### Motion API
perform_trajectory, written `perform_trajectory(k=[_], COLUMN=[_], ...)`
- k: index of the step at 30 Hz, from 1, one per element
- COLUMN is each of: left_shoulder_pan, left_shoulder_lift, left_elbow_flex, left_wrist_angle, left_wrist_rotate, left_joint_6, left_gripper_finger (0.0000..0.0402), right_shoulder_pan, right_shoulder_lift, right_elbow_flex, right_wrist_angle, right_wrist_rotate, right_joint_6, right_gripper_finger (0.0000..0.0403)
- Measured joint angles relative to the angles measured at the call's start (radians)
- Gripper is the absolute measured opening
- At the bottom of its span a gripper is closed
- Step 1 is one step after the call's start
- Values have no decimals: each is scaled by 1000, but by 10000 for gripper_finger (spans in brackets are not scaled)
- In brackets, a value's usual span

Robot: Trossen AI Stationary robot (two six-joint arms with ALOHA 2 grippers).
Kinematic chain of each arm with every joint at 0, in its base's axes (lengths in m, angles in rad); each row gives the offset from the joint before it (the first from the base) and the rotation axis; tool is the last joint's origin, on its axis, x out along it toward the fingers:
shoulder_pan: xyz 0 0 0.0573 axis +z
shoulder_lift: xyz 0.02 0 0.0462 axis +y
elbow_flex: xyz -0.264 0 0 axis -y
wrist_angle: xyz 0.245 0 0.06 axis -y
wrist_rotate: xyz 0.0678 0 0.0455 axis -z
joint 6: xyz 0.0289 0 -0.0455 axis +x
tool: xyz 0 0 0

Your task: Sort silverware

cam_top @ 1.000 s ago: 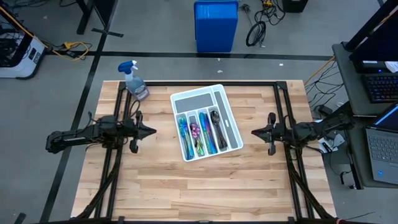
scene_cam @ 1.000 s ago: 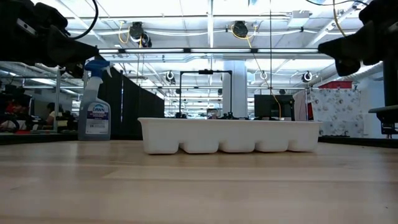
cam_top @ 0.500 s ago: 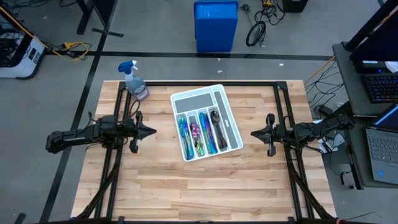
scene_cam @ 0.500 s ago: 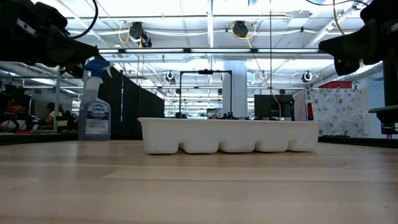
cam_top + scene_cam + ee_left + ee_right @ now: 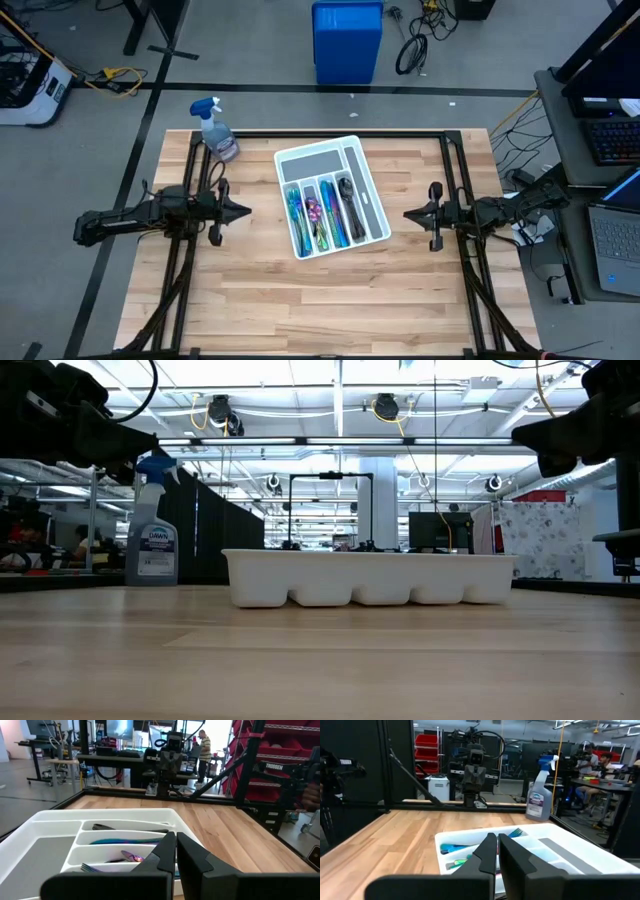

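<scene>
Worktop (image 5: 330,300) boards lie bare around a white tray (image 5: 372,226) at the middle, with a spray bottle (image 5: 217,130) at the far left corner. Both arms wait at the sides, left tool (image 5: 243,211) and right tool (image 5: 409,212) each with fingers together, holding nothing. Silverware (image 5: 322,215) already sits in the tray's narrow slots, grouped by kind, so the sorting looks finished; no loose piece shows.

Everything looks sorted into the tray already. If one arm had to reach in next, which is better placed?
Roughly even. The silverware lies in the white tray, midway between the shut left pincer and shut right pincer; right is marginally nearer the tray.
</scene>
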Motion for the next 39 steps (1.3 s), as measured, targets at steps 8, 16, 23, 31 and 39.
perform_trajectory(k=[8, 16, 23, 31, 39], left_shoulder_pan=[0, 0, 0, 0, -2], left_shoulder_lift=[0, 0, 0, 0, 0], left_elbow_flex=[0, 0, 0, 0, 0], left_wrist_angle=[10, 10, 4, 5, 10], left_wrist_rotate=[3, 8, 32, 36, 73], left_joint_6=[0, -5, -6, -4, -32], left_gripper_finger=[0, 0, 0, 0, 0], right_shoulder_pan=[-72, -187, -290, -365, -373], right_shoulder_lift=[0, 0, 0, 0, 0], right_elbow_flex=[0, 0, 0, 0, 0], right_wrist_angle=[0, -11, -27, -42, -48], right_wrist_rotate=[0, -126, -244, -342, -414], right_joint_6=[-17, -5, 19, 38, 56], right_gripper_finger=[0, 0, 0, 0, 0])
